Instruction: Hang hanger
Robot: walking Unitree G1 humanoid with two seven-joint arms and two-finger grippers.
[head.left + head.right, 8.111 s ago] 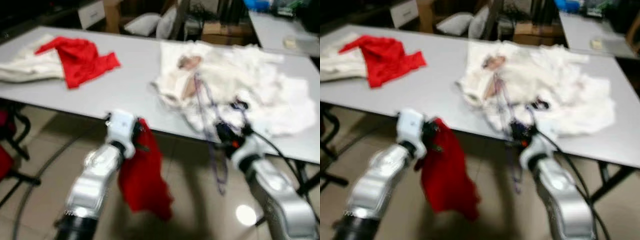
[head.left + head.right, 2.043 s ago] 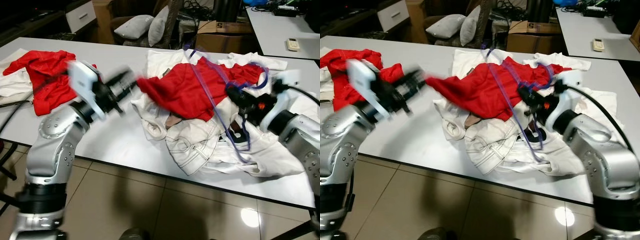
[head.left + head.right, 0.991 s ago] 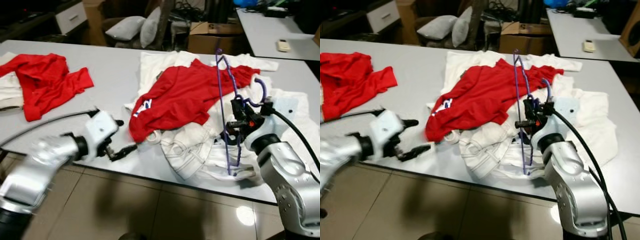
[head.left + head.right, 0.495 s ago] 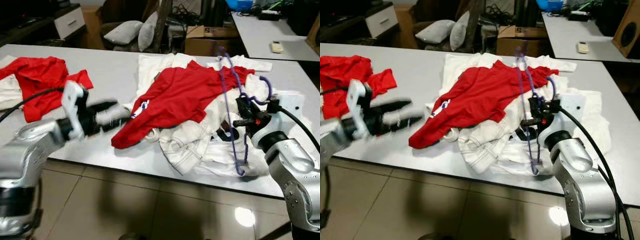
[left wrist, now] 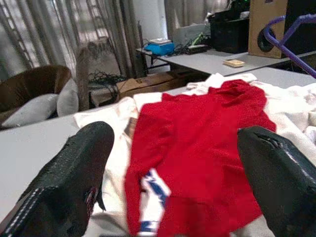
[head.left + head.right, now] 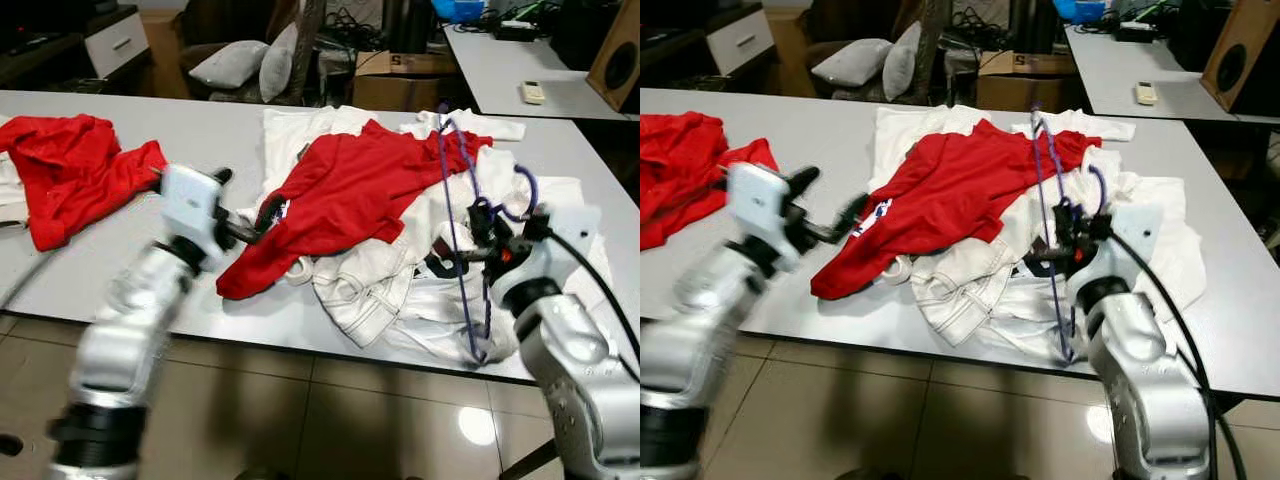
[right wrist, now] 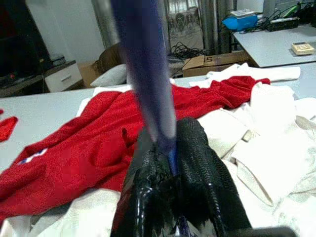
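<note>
Between the right end effector's (image 6: 1072, 232) closed fingers stands the purple hanger (image 6: 1049, 190).

You have a red shirt (image 6: 345, 195) draped over a heap of white clothes (image 6: 400, 290) on the grey table (image 6: 215, 130); another red garment (image 6: 70, 170) lies well apart, cushions (image 6: 235, 62) behind.

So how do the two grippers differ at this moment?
The left gripper is open and holds nothing, aimed at the red shirt on the clothes pile; the right gripper is shut on the purple hanger. The left gripper sits by the pile's left edge, near the shirt's hem; the right gripper is at the pile's right side. Both hover over the same grey table.
</note>
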